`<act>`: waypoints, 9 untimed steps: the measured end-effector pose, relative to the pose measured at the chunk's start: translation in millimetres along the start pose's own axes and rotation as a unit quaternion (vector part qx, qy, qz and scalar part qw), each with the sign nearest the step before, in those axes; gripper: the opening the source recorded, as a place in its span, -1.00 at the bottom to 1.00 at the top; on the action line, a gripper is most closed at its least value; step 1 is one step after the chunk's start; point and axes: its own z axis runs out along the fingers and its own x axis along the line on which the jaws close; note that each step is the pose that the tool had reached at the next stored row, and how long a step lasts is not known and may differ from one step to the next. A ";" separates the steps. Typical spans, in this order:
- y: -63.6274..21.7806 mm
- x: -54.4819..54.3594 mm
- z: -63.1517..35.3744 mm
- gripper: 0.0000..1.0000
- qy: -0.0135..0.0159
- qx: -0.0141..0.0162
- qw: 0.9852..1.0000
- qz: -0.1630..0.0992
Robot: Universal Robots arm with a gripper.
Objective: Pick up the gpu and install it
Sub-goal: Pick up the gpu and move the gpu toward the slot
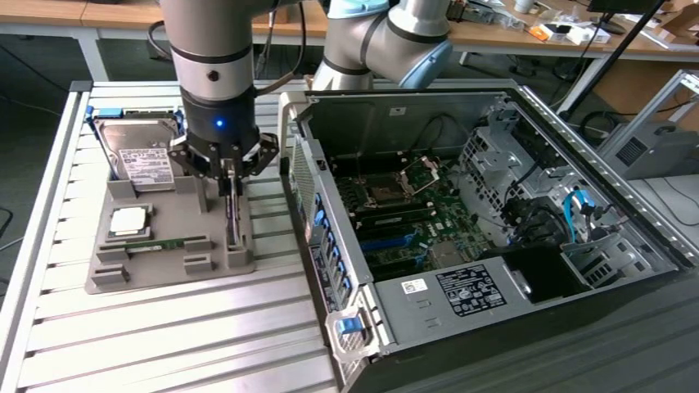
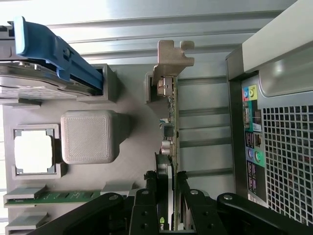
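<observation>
**gpu [image 2: 171, 117] being pinched on edge in its tray slot**

The gripper [image 2: 171, 178] is pinching the gpu, its dark fingers [image 2: 160, 181] pressing on the card's two opposite faces from above. The card is standing edge-up in a narrow slot of the grey tray [image 1: 218, 264], along the tray's side nearest the open computer case [image 1: 437, 115]. Its silvery bracket [image 2: 171, 58] is sitting at the tray end where the hard drive [image 1: 142, 160] is lying.

The step in hand, as I am reading it, is freeing the card from that slot. Doing it well is calling for a straight pull along the slot walls with no twisting, because a thin card held by friction could be tilting or scraping. The memory stick [image 1: 164, 244] is lying further across the tray, clear of the fingers.
</observation>
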 end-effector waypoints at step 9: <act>0.1 -0.1 -3.3 -0.47 0.000 0.000 1.000 0.000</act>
